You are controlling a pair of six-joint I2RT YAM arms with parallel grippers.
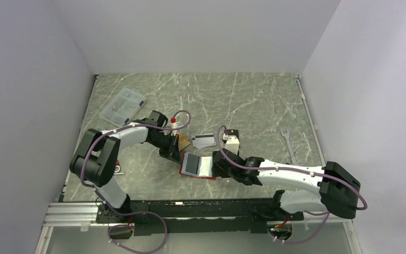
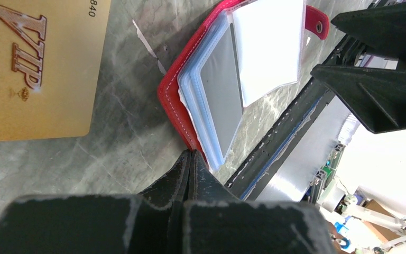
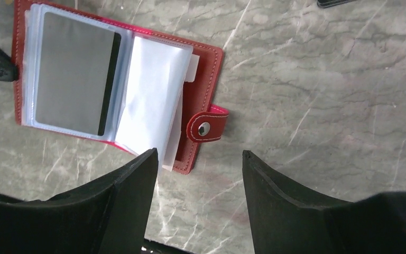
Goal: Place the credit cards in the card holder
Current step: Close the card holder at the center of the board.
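The dark-red card holder [image 1: 205, 166] lies open on the table between my two grippers, with a silver-white card with a black stripe [image 3: 74, 74] in its left clear pocket. The holder also shows in the left wrist view [image 2: 172, 100] and the right wrist view [image 3: 207, 69], its snap tab [image 3: 207, 127] pointing right. My left gripper [image 1: 177, 155] is shut on the holder's left edge, its tips pinching it. My right gripper [image 3: 200, 156] is open and empty, just over the holder's right edge. A gold card [image 2: 37, 69] and a silver-white card [image 1: 203, 140] lie behind the holder.
A small white and black object [image 1: 231, 138] sits right of the loose silver card. A wrench [image 1: 289, 144] lies at the right. A clear plastic parts box [image 1: 121, 105] stands at the back left. The metal rail [image 1: 190, 209] runs along the near edge.
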